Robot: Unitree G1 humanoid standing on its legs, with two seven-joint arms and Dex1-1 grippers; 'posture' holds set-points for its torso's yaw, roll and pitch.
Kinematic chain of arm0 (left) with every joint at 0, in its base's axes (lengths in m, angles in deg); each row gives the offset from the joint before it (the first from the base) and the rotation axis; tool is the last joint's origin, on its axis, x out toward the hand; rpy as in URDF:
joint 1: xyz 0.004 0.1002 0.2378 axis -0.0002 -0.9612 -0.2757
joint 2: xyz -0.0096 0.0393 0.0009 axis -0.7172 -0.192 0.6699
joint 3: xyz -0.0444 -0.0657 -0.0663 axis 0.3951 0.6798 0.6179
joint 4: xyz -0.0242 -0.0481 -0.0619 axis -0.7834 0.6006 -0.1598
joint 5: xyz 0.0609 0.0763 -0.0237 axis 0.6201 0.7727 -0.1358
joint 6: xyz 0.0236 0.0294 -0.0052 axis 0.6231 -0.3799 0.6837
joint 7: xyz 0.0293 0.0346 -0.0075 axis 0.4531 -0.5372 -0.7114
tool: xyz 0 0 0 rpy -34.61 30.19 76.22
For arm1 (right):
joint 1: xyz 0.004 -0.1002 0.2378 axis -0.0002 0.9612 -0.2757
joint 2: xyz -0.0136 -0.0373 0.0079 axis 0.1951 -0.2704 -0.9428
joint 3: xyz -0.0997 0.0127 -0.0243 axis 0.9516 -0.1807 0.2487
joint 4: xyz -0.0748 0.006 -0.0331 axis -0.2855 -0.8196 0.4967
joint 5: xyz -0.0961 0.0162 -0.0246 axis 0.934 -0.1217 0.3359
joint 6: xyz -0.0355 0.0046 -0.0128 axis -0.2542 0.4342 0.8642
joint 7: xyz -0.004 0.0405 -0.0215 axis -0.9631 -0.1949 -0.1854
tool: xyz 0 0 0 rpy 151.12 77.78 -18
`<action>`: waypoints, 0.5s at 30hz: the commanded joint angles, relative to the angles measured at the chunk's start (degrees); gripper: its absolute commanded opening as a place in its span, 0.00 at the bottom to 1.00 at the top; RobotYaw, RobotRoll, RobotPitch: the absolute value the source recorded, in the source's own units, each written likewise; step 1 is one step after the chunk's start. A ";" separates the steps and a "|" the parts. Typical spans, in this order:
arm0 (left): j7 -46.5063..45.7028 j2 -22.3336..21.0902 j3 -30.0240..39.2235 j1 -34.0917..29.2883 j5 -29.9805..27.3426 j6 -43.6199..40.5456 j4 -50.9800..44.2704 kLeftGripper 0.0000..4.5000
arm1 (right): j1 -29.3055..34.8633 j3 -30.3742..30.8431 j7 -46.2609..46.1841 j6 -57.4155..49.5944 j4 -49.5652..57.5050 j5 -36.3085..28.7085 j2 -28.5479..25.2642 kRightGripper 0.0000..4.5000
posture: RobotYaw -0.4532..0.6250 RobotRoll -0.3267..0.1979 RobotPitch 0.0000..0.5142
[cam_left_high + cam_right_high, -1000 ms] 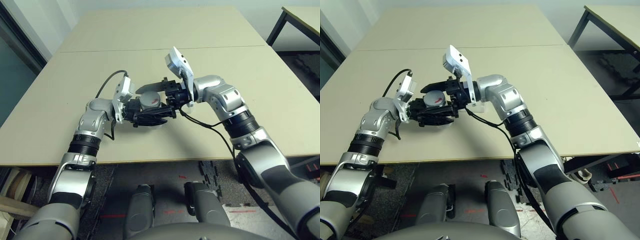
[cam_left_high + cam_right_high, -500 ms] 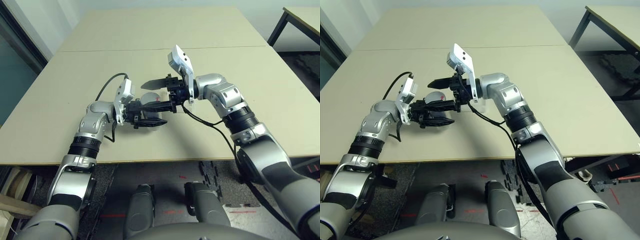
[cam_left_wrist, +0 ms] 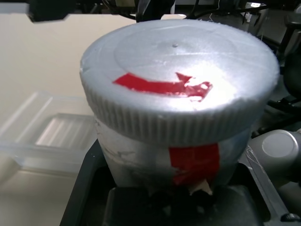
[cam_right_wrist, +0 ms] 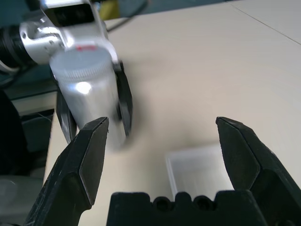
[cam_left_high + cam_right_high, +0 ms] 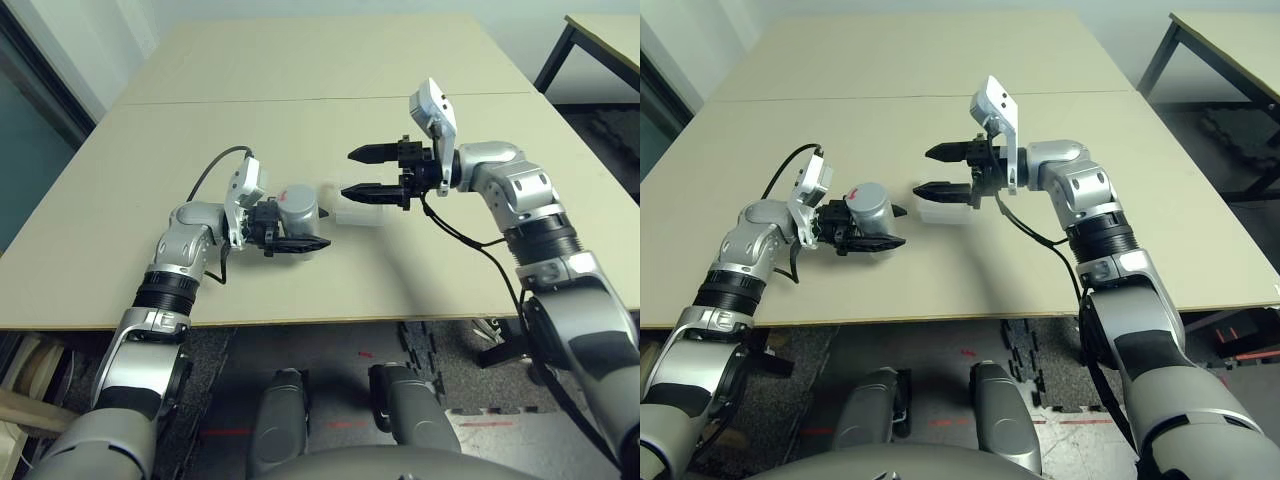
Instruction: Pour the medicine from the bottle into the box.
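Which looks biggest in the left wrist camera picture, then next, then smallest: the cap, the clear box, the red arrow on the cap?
1. Cap
2. Clear box
3. Red arrow

Both eye views look forward and down from the head onto the surface (image 5: pixel 250 130), sharing both forearms. The left wrist view looks along its tool from close against the bottle's ridged cap (image 3: pixel 178 80); the right wrist view faces that bottle (image 4: pixel 89 94) from farther off, and both include the box (image 3: pixel 56 132).
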 commanded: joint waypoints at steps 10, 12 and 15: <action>0.91 -0.09 -0.13 1.80 1.13 2.22 3.87 0.59 | -0.11 0.09 -1.38 -5.19 8.46 -2.58 2.86 1.00 | 0.33 0.62 0.14; 0.76 -0.02 -0.08 1.92 1.20 2.43 4.12 0.59 | -0.49 1.04 -2.11 -5.96 9.84 -2.56 4.74 1.00 | 0.34 0.62 0.15; 0.60 -0.03 -0.03 1.84 1.22 2.51 4.04 0.59 | -0.91 2.12 -2.87 -6.95 11.30 -2.35 7.01 1.00 | 0.34 0.62 0.15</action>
